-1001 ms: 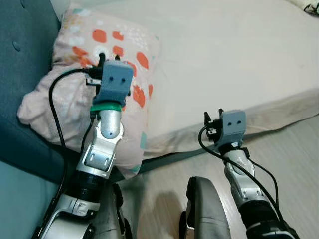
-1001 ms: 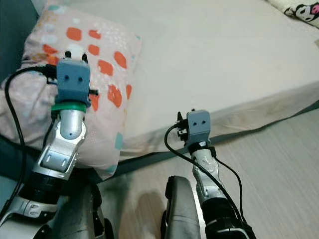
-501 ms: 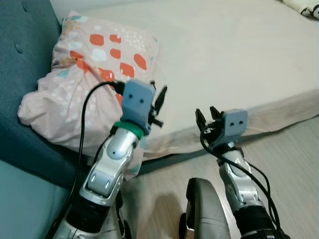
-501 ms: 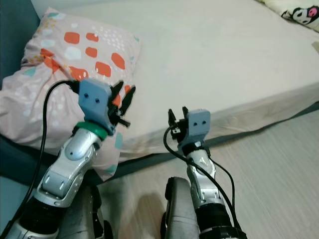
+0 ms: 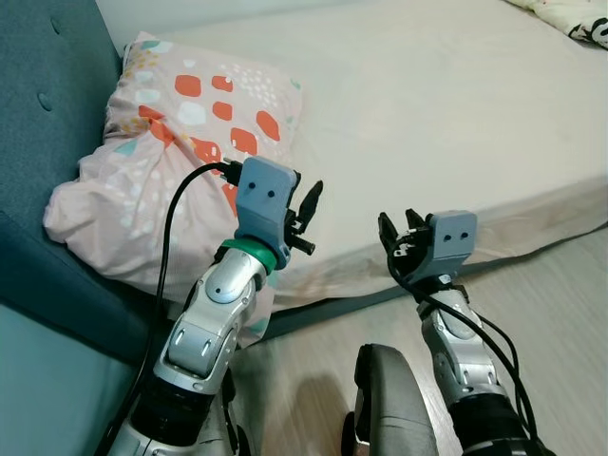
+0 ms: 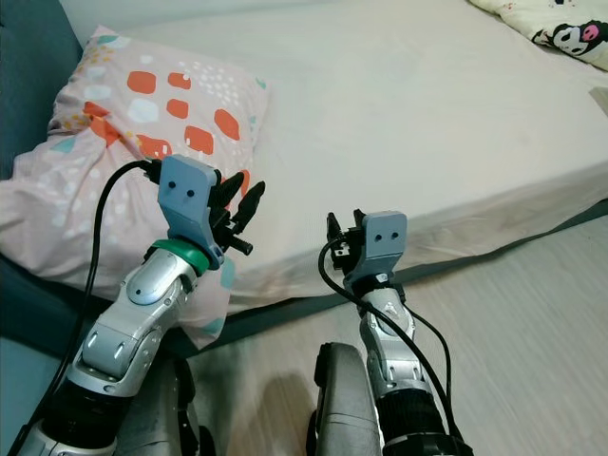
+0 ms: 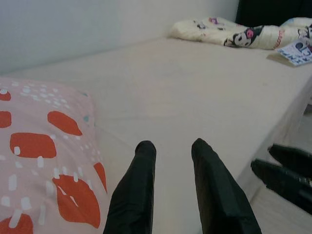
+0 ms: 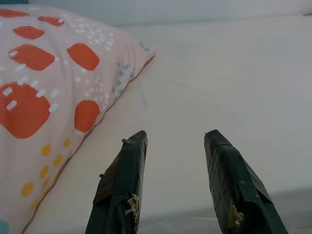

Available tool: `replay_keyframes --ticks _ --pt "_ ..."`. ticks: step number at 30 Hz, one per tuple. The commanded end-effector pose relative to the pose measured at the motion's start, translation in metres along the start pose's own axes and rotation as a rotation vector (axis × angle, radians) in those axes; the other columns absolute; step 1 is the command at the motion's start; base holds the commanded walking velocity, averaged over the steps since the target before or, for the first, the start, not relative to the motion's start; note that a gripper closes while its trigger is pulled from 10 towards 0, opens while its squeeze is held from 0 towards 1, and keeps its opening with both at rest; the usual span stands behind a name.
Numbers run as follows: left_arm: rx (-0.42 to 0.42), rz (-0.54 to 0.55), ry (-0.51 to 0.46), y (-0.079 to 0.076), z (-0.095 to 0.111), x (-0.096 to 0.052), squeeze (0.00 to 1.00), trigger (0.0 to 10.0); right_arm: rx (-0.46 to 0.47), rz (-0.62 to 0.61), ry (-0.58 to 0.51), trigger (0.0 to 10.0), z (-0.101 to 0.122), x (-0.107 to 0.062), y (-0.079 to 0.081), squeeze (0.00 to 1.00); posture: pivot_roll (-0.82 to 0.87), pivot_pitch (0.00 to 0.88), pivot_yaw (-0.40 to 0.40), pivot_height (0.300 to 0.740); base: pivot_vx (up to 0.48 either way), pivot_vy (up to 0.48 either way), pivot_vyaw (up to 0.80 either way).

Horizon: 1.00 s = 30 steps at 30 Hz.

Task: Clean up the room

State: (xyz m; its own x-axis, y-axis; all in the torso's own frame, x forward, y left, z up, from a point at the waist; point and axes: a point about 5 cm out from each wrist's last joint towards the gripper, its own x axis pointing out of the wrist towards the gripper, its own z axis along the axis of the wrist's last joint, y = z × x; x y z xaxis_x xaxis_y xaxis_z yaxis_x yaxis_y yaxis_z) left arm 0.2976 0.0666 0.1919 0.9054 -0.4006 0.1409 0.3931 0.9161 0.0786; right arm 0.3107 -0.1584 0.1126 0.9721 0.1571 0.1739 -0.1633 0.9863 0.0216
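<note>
At the bed's head end, by the blue headboard, the pink pillow w/ orange spots is seen lying. Left gripper is held just past the pillow's front corner, fingers apart; right gripper is held by the bed's front edge, fingers apart too. Left wrist view adds folded bedding at the far end; in the eye views it's cut off at the corner.
</note>
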Motion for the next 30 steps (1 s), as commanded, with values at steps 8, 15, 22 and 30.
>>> replay_keyframes --ticks 8,15,22,30 --pt "0.028 -0.022 0.025 -0.004 -0.005 0.004 0.00 10.0 0.007 -0.010 0.048 10.0 -0.009 -0.006 -0.003 0.00 -0.03 0.036 0.024 0.661 0.000 0.000 0.00" --pt "0.030 -0.032 0.022 -0.007 -0.004 0.007 0.00 10.0 0.004 -0.012 0.052 10.0 -0.010 -0.006 -0.004 0.00 -0.03 0.035 0.024 0.676 0.000 0.000 0.00" --pt "0.036 -0.038 0.017 -0.009 -0.004 0.010 0.00 10.0 -0.002 -0.015 0.066 10.0 -0.013 -0.007 -0.006 0.00 -0.03 0.032 0.021 0.691 0.000 0.000 0.00" --pt "0.052 -0.050 0.042 -0.009 -0.014 0.009 0.00 10.0 -0.007 -0.016 0.077 10.0 -0.016 -0.007 -0.007 0.00 -0.03 0.025 0.020 0.726 0.000 0.000 0.00"
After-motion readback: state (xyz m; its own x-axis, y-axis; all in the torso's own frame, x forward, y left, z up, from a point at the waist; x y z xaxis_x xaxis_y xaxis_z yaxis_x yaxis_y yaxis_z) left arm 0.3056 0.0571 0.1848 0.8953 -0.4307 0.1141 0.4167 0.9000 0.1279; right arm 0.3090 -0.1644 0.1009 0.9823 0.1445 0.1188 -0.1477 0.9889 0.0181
